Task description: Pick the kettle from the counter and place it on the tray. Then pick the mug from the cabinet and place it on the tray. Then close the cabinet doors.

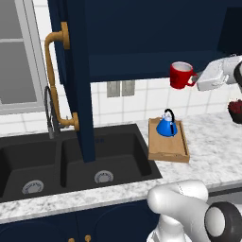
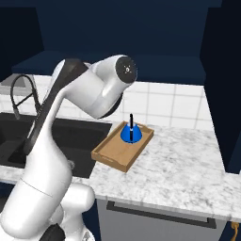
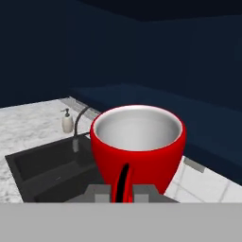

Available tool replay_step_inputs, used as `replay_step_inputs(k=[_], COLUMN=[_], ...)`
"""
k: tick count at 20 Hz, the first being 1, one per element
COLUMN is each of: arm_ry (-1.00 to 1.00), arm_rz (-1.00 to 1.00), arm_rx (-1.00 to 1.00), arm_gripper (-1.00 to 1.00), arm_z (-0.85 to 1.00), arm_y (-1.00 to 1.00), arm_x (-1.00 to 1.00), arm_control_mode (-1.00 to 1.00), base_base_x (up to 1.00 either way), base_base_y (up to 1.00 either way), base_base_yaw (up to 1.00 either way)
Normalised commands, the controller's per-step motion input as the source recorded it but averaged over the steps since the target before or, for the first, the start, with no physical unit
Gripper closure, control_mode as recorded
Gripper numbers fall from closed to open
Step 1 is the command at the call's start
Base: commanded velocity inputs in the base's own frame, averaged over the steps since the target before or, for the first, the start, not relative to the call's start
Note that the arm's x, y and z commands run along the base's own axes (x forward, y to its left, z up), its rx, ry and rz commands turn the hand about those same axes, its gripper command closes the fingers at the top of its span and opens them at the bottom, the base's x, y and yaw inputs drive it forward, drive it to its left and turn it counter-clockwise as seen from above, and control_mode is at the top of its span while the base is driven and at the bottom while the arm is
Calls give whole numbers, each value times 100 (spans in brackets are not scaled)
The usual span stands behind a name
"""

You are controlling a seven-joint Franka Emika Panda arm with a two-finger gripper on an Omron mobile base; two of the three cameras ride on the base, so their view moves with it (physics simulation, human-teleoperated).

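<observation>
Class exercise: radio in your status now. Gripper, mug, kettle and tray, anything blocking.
Gripper shut on mug handle, mug in the air in front of the cabinet. Kettle on tray. Tray's near half free. Cabinet door open.

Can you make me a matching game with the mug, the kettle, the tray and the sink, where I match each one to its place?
Things:
1. mug
2. kettle
3. tray
4. sink

Places:
A. set into the counter, left of the tray
B. held in the air by the gripper, by its handle
C. lying on the counter
D. standing on the tray

Pairs: 1-B, 2-D, 3-C, 4-A
</observation>
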Motion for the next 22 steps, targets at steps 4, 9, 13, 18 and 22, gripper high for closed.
replay_step_inputs(k=[4, 9, 13, 18, 22], arm_ry=[-1, 0, 0, 0, 0], arm_rz=[7, 3, 1, 3, 10], arm_rx=[0, -3, -2, -1, 0], arm_gripper=[100, 100, 100, 100, 100], arm_z=[-40, -51, -60, -46, -23], arm_y=[0, 1, 0, -3, -28], arm_x=[-100, -81, -41, -5, 19], arm_control_mode=[-100, -100, -100, -100, -100], base_base_x=[0, 0, 0, 0, 0], base_base_y=[0, 0, 0, 0, 0], base_base_yaw=[0, 0, 0, 0, 0])
